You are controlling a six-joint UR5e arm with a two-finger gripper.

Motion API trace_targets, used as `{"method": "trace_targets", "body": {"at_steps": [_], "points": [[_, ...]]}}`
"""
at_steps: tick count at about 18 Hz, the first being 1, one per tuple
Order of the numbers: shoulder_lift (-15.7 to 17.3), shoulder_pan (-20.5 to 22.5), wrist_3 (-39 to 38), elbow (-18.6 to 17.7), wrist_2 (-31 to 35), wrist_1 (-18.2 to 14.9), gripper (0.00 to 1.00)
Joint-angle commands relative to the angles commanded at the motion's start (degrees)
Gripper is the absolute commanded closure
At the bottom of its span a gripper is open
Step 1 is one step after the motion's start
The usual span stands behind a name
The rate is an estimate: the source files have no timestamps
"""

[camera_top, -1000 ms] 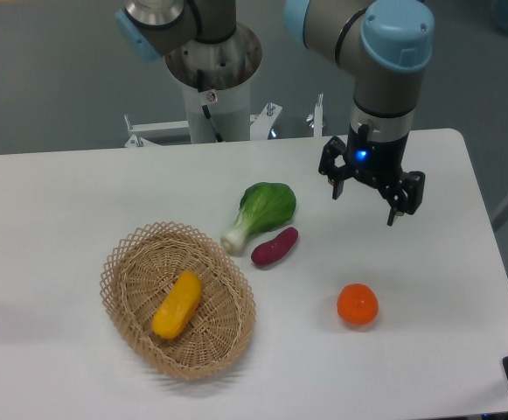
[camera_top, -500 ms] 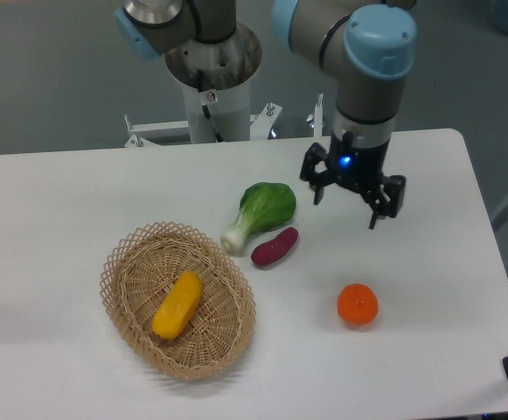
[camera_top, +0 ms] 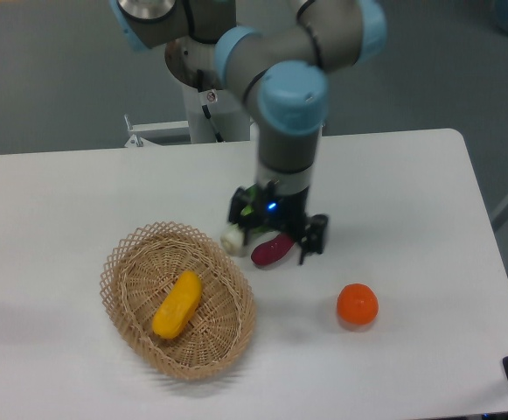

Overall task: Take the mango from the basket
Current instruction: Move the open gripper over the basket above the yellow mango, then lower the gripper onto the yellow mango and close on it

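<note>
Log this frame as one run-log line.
phase: approach | end effector: open, empty, above purple sweet potato | mango: lying in basket, untouched | orange fruit: on table, right of basket

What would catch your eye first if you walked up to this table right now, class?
The arm's claw stands out first, hanging open at the middle of the white table high above a purple sweet potato, hiding most of the leafy green behind it. To the left, the yellow mango lies alone in the wicker basket. A bright orange fruit sits apart at the right front.
</note>
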Motion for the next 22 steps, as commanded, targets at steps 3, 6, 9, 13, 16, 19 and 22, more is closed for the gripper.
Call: {"method": "trace_targets", "body": {"at_steps": [3,6,9,13,16,19,22], "points": [[-2.6,-3.8,-4.9,0.0,0.3,2.7,0.00],[-4.6,-6.2,-5.9,0.1,0.4,2.9,0.00],[-6.2,-7.7,-5.9,0.1,0.6,3.3,0.00],[-8.4,-9.3,-5.7,-0.5,1.4,3.5,0.00],[-9.2,-9.8,-5.7,-0.7,1.8,3.6,0.00],[-10.2,-10.2,-5.7,-0.8,1.9,4.1,0.00],[-10.7,-10.3,-5.7,-0.5,1.9,4.4,0.00]]}}
